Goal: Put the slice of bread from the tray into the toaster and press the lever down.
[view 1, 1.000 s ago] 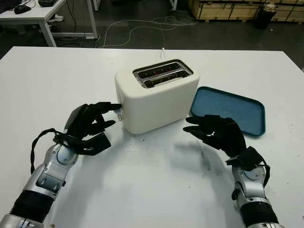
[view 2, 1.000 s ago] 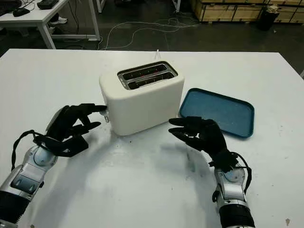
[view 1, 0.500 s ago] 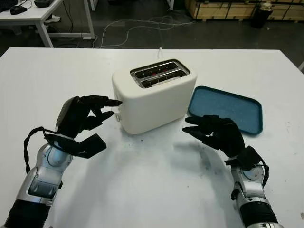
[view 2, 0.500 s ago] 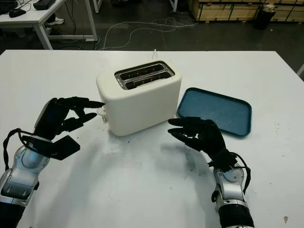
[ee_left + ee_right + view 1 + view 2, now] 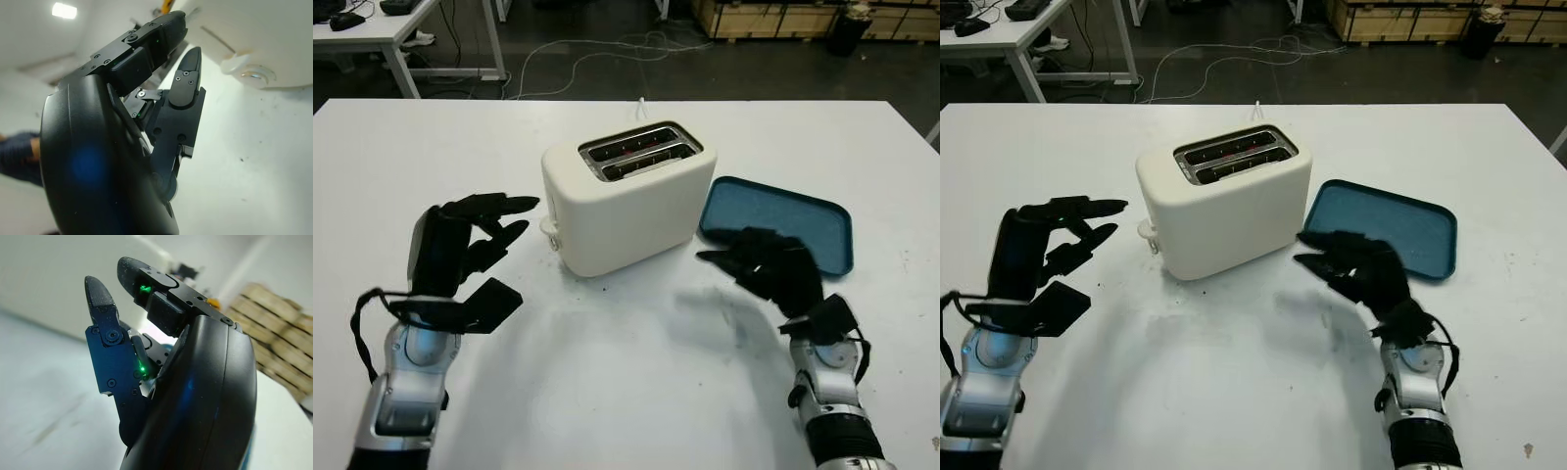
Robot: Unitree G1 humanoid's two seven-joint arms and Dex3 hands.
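The black three-finger left hand (image 5: 460, 250) hangs above the flat white table (image 5: 626, 392) on its left side, empty and open, its fingertips (image 5: 521, 204) pointing toward the toaster without touching it. Just beyond them a small white lever knob (image 5: 549, 226) sticks out of the toaster's near left end, low on that face; in the left wrist view the same knob (image 5: 238, 64) sits beside a round chrome dial (image 5: 258, 75), with a gap between it and the hand.

At the table's middle stands the cream-white, round-cornered 2-slot toaster (image 5: 626, 211), set at an angle, smooth and matte, with a metal-rimmed top. Something glows red in the 2 slots (image 5: 636, 152); whether a bread slice is in either one, I cannot tell. A thin white cord (image 5: 644, 101) leaves its far side toward the table's far edge.

Right of the toaster the black three-finger right hand (image 5: 771, 269) is raised over the table, open and holding nothing, near the toaster's right end and overlapping the near edge of the blue rectangular plastic tray (image 5: 808, 215). The tray has rounded corners and a low rim, and lies flat with nothing on it.

Beyond the table are a dark floor with loose cables (image 5: 597, 54), another white table's legs (image 5: 401, 59) at far left and wooden pallets (image 5: 773, 18) at far right.
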